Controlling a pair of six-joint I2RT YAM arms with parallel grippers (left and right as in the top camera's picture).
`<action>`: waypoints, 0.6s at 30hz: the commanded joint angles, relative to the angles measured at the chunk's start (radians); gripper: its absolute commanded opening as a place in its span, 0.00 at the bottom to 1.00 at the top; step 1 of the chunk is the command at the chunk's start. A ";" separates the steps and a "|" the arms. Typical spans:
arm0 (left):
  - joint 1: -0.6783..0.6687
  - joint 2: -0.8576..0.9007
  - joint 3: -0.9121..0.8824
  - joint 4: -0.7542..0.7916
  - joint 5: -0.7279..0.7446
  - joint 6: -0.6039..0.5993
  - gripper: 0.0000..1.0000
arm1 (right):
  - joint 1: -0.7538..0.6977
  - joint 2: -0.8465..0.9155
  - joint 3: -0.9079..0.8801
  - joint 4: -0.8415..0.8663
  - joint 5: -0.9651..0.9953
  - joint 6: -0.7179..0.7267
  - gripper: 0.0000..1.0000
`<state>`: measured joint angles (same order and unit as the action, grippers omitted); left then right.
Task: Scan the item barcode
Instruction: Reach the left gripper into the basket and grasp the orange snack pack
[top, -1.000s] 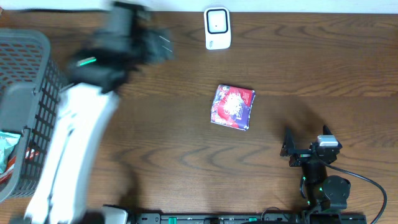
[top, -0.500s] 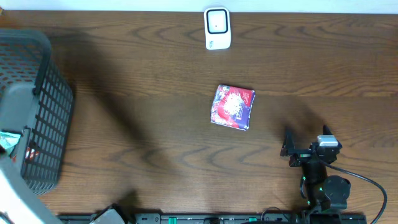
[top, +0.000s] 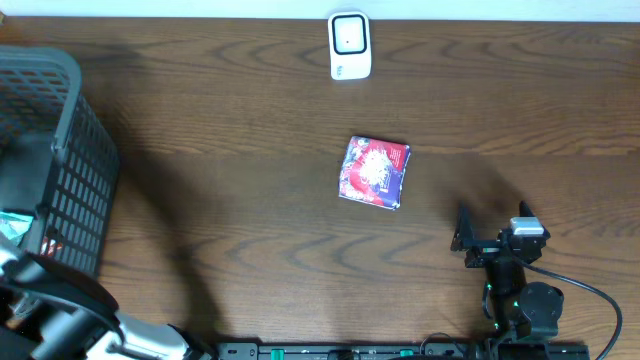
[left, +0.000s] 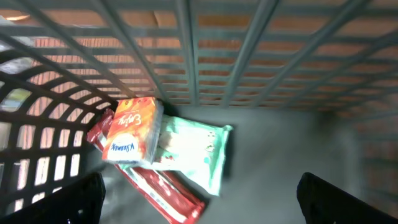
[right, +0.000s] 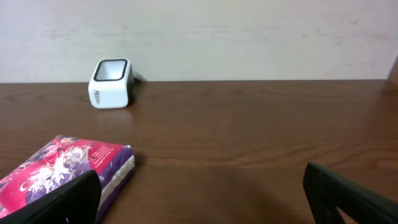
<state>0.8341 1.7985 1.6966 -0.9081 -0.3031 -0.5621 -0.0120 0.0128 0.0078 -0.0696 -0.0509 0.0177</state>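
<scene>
Overhead: packet (top: 375, 172) beyond right jaws (apart)

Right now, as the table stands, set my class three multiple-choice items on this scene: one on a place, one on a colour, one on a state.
1. Where is the purple packet?
A on the scanner
B flat on the table, apart from the scanner and the right claw
C held in the right claw

2. What colour is the scanner's casing?
A white
B red
C green

3. How does the right claw stand?
A shut on the packet
B shut on nothing
C open, holding nothing

Answers:
1 B, the overhead view shows bare wood all round it.
2 A, it looks white in both views.
3 C, its fingers are wide apart and grip nothing.
</scene>
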 joint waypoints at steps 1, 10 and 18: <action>0.003 0.079 0.003 0.005 -0.119 0.050 0.98 | -0.007 -0.004 -0.002 -0.002 0.004 0.011 0.99; 0.040 0.246 0.003 0.005 -0.171 0.078 0.99 | -0.007 -0.004 -0.002 -0.002 0.004 0.011 0.99; 0.089 0.298 0.001 0.011 -0.171 0.121 0.98 | -0.007 -0.004 -0.002 -0.002 0.004 0.011 0.99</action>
<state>0.8963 2.0872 1.6962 -0.8989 -0.4511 -0.4656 -0.0120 0.0128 0.0078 -0.0696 -0.0509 0.0177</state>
